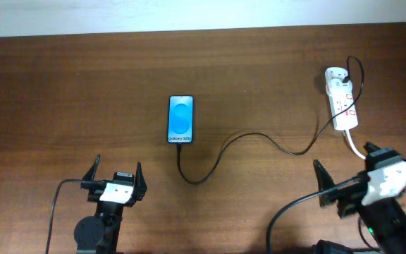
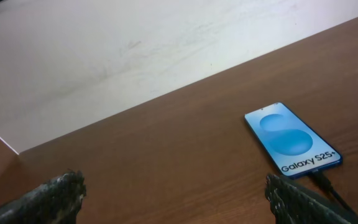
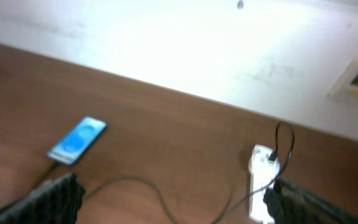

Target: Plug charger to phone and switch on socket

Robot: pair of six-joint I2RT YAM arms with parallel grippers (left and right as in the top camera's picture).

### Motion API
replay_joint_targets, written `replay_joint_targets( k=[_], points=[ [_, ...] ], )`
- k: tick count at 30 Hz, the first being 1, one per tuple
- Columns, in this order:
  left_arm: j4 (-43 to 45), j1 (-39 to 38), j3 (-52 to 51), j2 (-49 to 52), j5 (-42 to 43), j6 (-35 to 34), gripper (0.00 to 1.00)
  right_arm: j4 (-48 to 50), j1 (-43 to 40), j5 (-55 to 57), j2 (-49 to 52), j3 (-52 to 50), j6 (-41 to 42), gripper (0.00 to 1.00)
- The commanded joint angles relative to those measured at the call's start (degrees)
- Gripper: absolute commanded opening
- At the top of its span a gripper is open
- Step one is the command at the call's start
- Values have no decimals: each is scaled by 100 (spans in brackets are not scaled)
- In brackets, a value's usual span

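The phone (image 1: 181,118) lies screen-up mid-table, light-blue with "Galaxy S25" text; it also shows in the left wrist view (image 2: 293,139) and the right wrist view (image 3: 78,140). The thin black charger cable (image 1: 252,136) runs from the phone's near end, loops, and reaches the white socket (image 1: 342,104) at the far right, also seen in the right wrist view (image 3: 263,180). Its plug tip sits at the phone's bottom edge (image 2: 319,176). My left gripper (image 1: 115,176) is open near the front edge, left of the phone. My right gripper (image 1: 351,173) is open, just in front of the socket.
The socket's thick white cord (image 1: 358,148) runs toward my right arm. A pale wall (image 2: 135,50) lies beyond the table's far edge. Black robot cables (image 1: 55,204) trail off the front edge.
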Motion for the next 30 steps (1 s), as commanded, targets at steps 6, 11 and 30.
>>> replay_joint_targets(
  k=[6,11,30],
  points=[
    [-24,4,-24,-44,-22,-37,99,3499,678,313,-1058,-3027,-22,98],
    [-24,4,-24,-44,-22,-37,99,4730,1355,874,-1172,-4280,-22,98],
    [-24,4,-24,-44,-22,-37,99,4688,1886,1779,-2413,-5803,-22,98]
  ],
)
